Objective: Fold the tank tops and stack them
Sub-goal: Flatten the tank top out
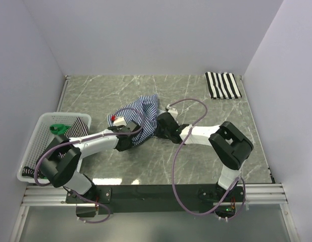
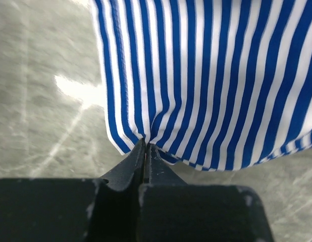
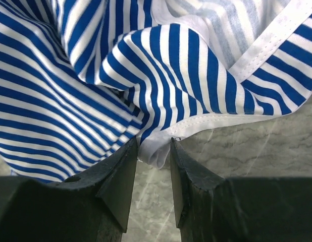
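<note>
Marble table — grey, veined.
White mesh basket at left edge of table.
Blue-striped tank top crumpled mid-table, between both arms.
Black-and-white tank top folded flat, far right corner.
Left gripper clenched tight on blue-striped edge.
Right gripper — jaws part-way apart, around white-trimmed fold of same top.

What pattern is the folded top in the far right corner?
The top has broad black-and-white stripes; best in the overhead view.
</note>
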`<act>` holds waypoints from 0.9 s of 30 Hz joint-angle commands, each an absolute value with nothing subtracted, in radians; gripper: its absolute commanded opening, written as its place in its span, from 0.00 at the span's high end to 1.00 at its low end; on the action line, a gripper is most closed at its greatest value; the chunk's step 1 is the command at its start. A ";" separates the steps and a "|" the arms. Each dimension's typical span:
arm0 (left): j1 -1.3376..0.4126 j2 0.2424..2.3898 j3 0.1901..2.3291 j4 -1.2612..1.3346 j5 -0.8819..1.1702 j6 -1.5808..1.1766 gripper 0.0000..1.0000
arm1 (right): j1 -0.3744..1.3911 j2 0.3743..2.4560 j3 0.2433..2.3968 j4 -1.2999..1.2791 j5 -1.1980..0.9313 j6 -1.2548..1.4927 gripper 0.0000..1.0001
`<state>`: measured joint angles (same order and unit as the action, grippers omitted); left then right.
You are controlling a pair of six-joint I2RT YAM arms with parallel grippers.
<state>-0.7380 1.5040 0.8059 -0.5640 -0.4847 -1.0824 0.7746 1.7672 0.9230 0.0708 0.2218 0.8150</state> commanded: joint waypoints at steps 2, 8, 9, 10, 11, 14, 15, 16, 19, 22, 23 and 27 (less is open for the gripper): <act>-0.667 1.417 0.812 -0.557 -0.486 -1.062 0.99 | 0.775 1.789 0.936 0.127 0.230 0.831 0.60; -0.617 1.385 0.801 -0.563 -0.477 -1.045 0.99 | 0.775 1.816 0.952 0.144 0.227 0.842 0.68; -0.603 1.384 0.802 -0.564 -0.474 -1.046 0.99 | 0.773 1.824 0.960 0.134 0.229 0.842 0.75; -0.598 1.381 0.801 -0.563 -0.471 -1.045 0.99 | 0.769 1.827 0.969 0.118 0.239 0.839 0.91; -0.592 1.376 0.799 -0.564 -0.469 -1.042 0.99 | 0.749 1.822 0.966 0.097 0.247 0.839 1.00; -0.560 1.362 0.798 -0.558 -0.457 -1.032 0.99 | 0.657 1.746 0.895 0.098 0.220 0.844 1.00; -0.539 1.356 0.799 -0.558 -0.454 -1.031 0.99 | 0.628 1.715 0.872 0.100 0.209 0.838 1.00; -0.529 1.351 0.801 -0.554 -0.445 -1.026 0.99 | 0.594 1.657 0.835 0.092 0.203 0.831 1.00; -0.496 1.338 0.824 -0.558 -0.436 -1.003 0.99 | 0.496 1.533 0.795 0.040 0.215 0.789 1.00; -0.485 1.325 0.873 -0.571 -0.434 -0.985 0.99 | 0.445 1.433 0.779 -0.006 0.232 0.750 1.00; -0.486 1.324 0.885 -0.583 -0.433 -0.982 0.99 | 0.442 1.413 0.778 -0.021 0.239 0.743 1.00; -0.485 1.295 0.957 -0.624 -0.434 -0.966 0.99 | 0.430 1.333 0.796 -0.081 0.290 0.713 1.00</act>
<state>-0.4877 1.3502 0.8829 -0.5938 -0.4313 -1.0023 0.4343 1.3869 0.7792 -0.0162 0.2260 0.7609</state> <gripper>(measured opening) 0.018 0.009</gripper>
